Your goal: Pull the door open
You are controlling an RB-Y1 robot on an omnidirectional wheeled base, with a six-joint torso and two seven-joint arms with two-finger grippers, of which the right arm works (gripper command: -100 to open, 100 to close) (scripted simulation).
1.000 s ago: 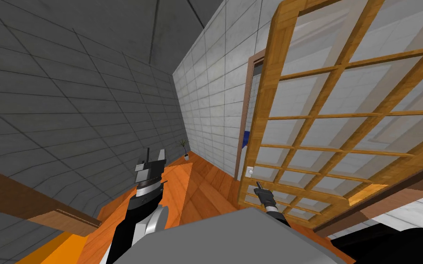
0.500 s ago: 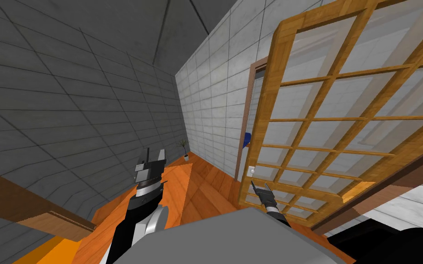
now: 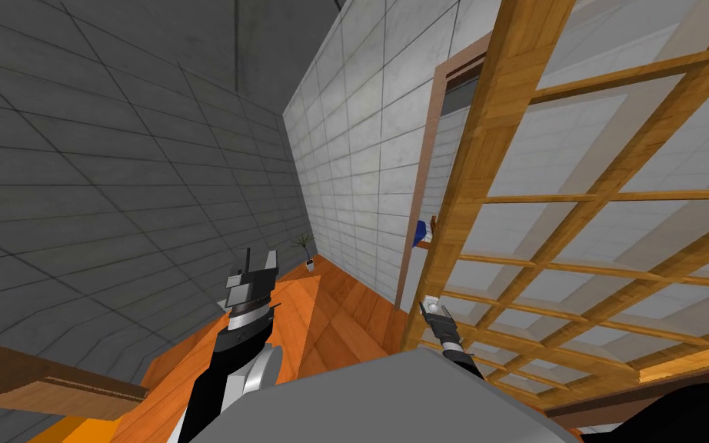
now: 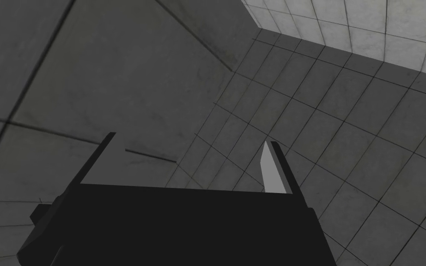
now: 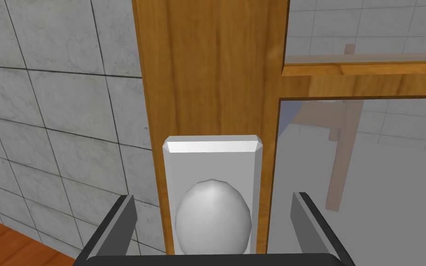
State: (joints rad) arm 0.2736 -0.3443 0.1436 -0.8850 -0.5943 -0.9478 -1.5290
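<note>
You've got the wooden lattice door (image 3: 477, 154) ajar, swung off its brown frame (image 3: 422, 192) toward you. It looks part open, with more pull left. Left gripper (image 3: 259, 258) is raised and idle, its 2 fingers apart. Right gripper (image 5: 213, 195) is at the door's edge, fingers apart either side of the white knob (image 5: 213, 221), not clamped on it, so the grasp isn't made yet.
</note>
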